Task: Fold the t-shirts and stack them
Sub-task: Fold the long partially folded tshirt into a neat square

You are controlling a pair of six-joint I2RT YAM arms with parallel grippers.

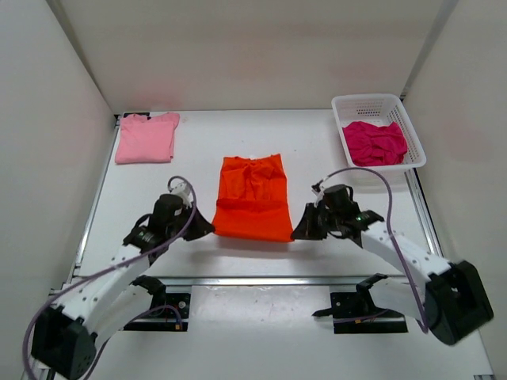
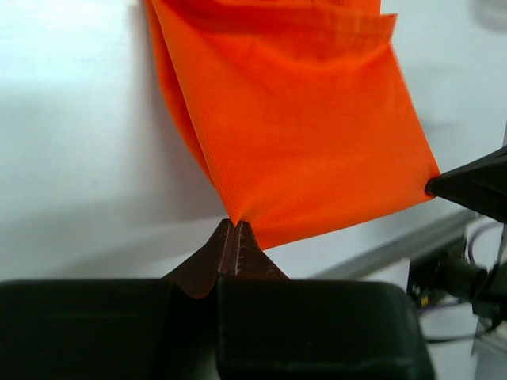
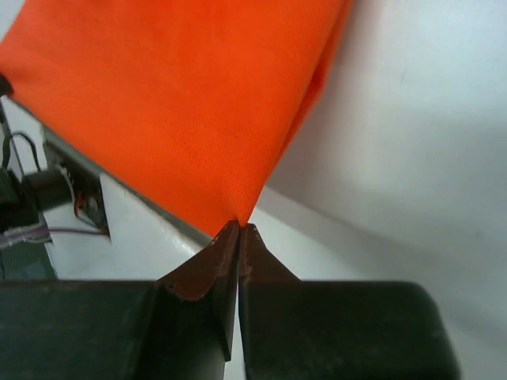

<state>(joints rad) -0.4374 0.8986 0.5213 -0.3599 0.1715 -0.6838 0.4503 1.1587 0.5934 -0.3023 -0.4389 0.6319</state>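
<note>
Twice clamped the orange t-shirt [image 1: 252,198] at its near corners, once with the left gripper [image 2: 236,227] and once with the right gripper [image 3: 239,227], on the white desk [image 1: 333,158].

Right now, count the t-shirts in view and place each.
3. Pink t-shirt folded at far left; orange t-shirt at centre; magenta t-shirt crumpled in the white basket, far right. Others may hide beneath it.

Middle t-shirt [image 1: 252,198]: plain bright orange.
Far-left t-shirt [image 1: 146,138]: plain light pink.
T-shirt in basket [image 1: 374,142]: plain deep magenta.
Basket [image 1: 358,107]: white mesh.
Table [image 1: 317,150]: white.
Left gripper [image 2: 236,229]: black, dark brown tips.
Right gripper [image 3: 239,229]: black, dark brown tips.
</note>
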